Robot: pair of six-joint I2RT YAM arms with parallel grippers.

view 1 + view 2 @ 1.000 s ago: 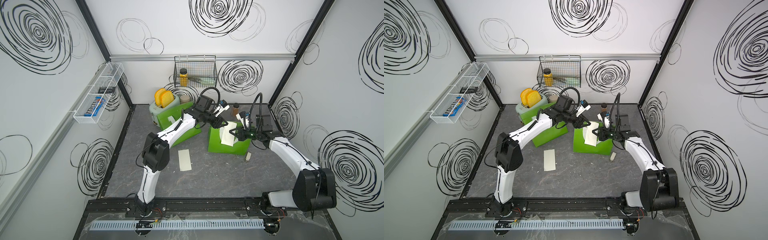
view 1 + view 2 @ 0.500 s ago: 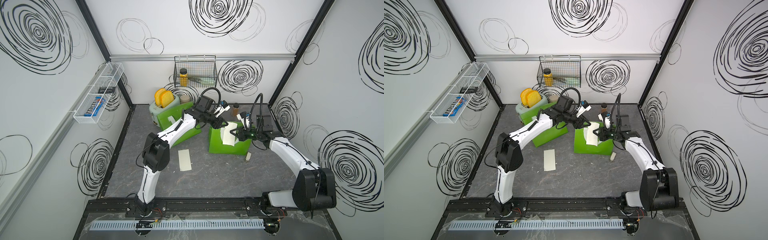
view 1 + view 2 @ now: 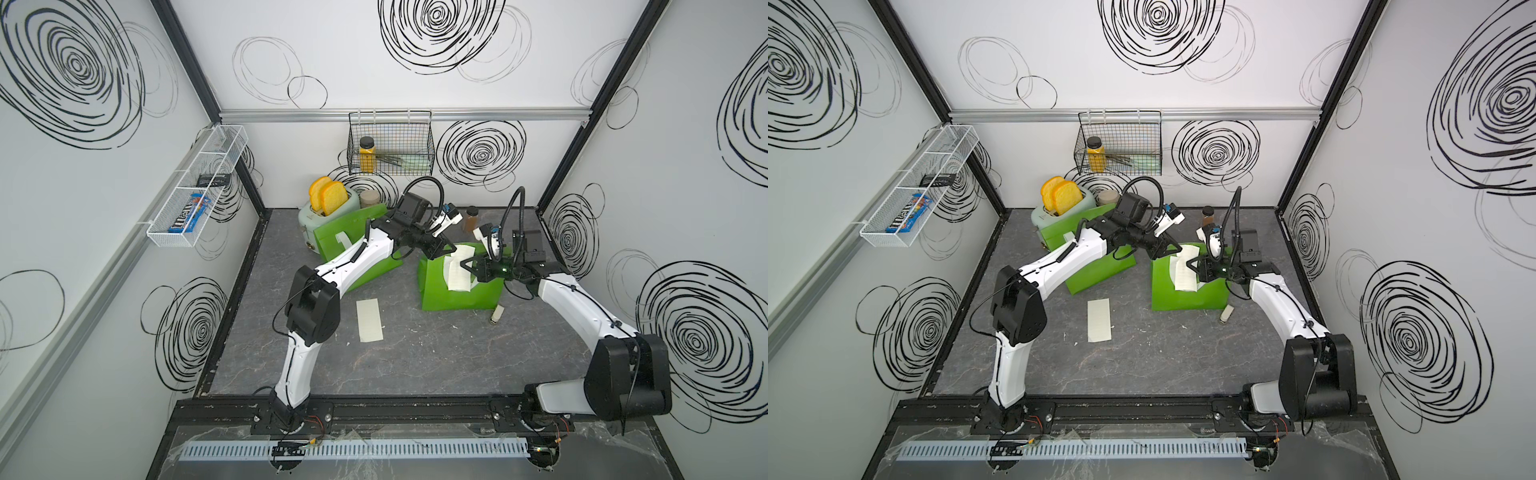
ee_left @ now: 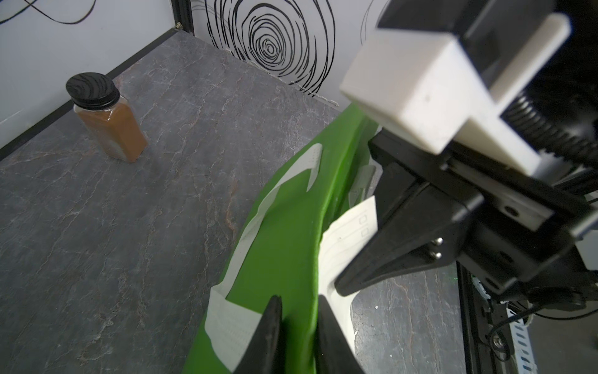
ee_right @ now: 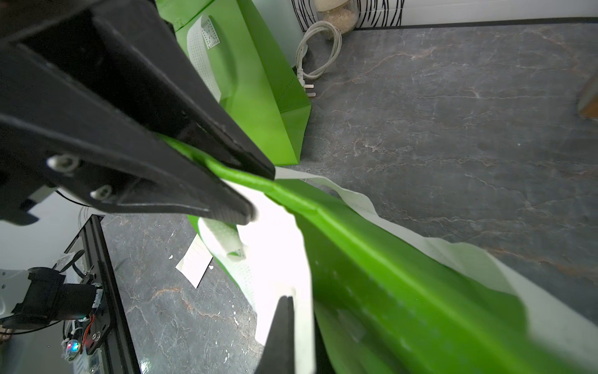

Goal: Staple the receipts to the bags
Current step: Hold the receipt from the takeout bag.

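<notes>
The left gripper [image 4: 299,302] has its two black fingers closing on the top edge of the held bag [image 4: 284,252], and the green cloth is between them. Just beside it on the same edge is the right gripper [image 3: 466,266]. It is pinched tight, and it grips the held receipt [image 3: 456,277] at the top of that bag. The paper hangs down over the bag's front side. A white handle [image 4: 226,320] lies flat against the bag's other side. The held bag stands on the gray table [image 3: 436,357], toward the right arm's side. A small pale thing [image 3: 496,314] lies on the table just beside the bag's bottom corner, and it is too small to tell what it is. A brown jar [image 4: 110,126] with a black lid stands near the back wall, apart from the bag. The loose receipt [image 3: 369,320] lies flat on the table, out in front between the two arms. The other bag [image 3: 326,249] is farther back, partly under the left arm, and it leans against a pale green toaster [image 3: 308,220] with two yellow toast slices [image 3: 326,193] sticking out of the top.
</notes>
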